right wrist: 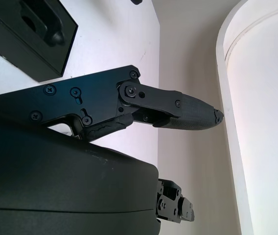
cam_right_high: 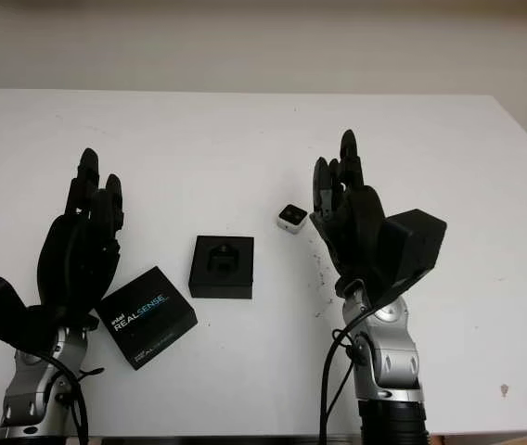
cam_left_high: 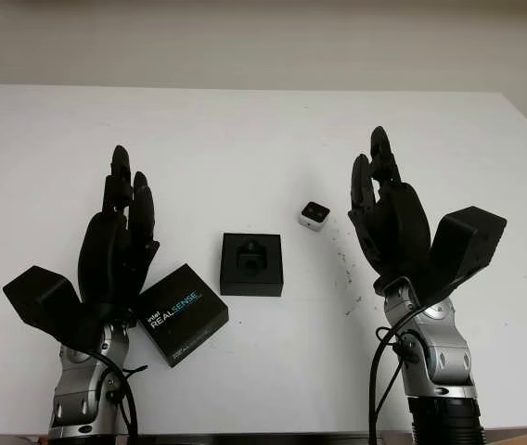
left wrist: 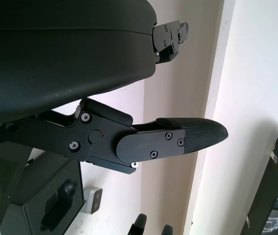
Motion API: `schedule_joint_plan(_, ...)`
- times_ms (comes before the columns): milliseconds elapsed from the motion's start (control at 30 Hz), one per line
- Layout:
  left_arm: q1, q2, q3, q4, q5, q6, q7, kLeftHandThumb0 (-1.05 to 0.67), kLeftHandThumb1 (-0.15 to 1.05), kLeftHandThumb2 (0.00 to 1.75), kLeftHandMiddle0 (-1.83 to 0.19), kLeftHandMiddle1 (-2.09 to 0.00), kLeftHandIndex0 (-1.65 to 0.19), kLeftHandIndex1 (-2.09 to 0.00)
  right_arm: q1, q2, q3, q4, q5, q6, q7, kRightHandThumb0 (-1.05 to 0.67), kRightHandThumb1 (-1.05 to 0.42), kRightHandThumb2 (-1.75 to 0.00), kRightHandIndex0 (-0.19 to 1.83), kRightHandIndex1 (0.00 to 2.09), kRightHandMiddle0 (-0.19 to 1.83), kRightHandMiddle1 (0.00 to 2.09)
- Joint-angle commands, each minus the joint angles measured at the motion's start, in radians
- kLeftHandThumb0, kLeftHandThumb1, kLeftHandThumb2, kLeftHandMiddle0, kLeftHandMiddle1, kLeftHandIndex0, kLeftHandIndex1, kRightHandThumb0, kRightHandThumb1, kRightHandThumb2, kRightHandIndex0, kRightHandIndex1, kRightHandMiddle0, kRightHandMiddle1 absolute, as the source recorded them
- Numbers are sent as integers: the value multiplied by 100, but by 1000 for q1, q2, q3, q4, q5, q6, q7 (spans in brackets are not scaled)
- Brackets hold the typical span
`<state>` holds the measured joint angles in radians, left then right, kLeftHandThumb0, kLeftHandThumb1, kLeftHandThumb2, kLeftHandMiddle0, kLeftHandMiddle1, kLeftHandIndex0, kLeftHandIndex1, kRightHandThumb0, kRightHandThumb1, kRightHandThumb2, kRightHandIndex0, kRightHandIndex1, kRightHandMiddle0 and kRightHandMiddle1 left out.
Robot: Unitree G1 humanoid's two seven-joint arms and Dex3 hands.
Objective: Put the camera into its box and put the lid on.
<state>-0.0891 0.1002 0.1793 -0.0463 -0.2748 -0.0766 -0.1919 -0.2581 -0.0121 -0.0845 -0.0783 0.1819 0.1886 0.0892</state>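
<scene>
Two empty open hands, right hand just beside camera, left hand well apart.

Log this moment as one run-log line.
left hand open, beside lid | right hand open, beside camera | box open, empty | camera on table

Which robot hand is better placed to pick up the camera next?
Probably the right robot hand: open, it stands just beside the small camera. The left robot hand, also open, is beyond the open box, next to the lid.
</scene>
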Motion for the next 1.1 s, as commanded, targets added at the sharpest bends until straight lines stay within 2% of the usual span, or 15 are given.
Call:
schedule_joint_plan(0, -15, 3, 1, 2, 4, -10, 1, -71, 105, 50, 19, 0, 19, 0, -17, -6, 1, -3, -1, -7, 0, -68, -105, -56, -16, 6, -15, 4)
schedule_joint_plan(200, -40, -1, -1, 19, 2, -7, 4, -71, 105, 50, 19, 0, 19, 0, -33, -8, -7, 21, 4, -15, 5, -67, -105, -56, -16, 6, -15, 4)
schedule_joint_plan(333, -25, -10, -5, 13, 4, -16, 8, -71, 105, 48, 19, 0, 19, 0, -23, -10, -11, 15, 4, -6, 1, -67, -105, -51, -14, 7, -13, 6)
schedule_joint_plan(400, -11, -7, -4, 2, 1, -19, 2, -71, 105, 49, 19, 0, 19, 0, -25, -16, -8, 9, -17, -7, -13, -67, -105, -38, -13, 7, -11, 6)
schedule_joint_plan(500, -2, -6, 2, -6, 3, -26, 8, -71, 105, 49, 19, 0, 19, 0, -48, -40, 21, 35, -139, -66, -79, -62, -103, -14, 3, 14, 1, 14)
schedule_joint_plan(633, -4, -7, 0, -1, 0, -24, 8, -69, 105, 50, 19, 0, 19, 0, -122, -125, 71, 151, -335, -171, -145, -57, -95, -5, 16, 20, 8, 21)
schedule_joint_plan(800, -7, -9, -3, 9, 1, -24, 10, -70, 105, 51, 19, 0, 19, 0, -227, -230, 143, 334, -532, -199, -195, -56, -86, -3, 23, 24, 15, 29)
schedule_joint_plan(1067, -7, 2, 6, 3, -4, -24, 6, -69, 105, 50, 19, 0, 19, 0, -318, -276, 200, 574, -600, -233, -194, -59, -81, -5, 26, 25, 20, 28)
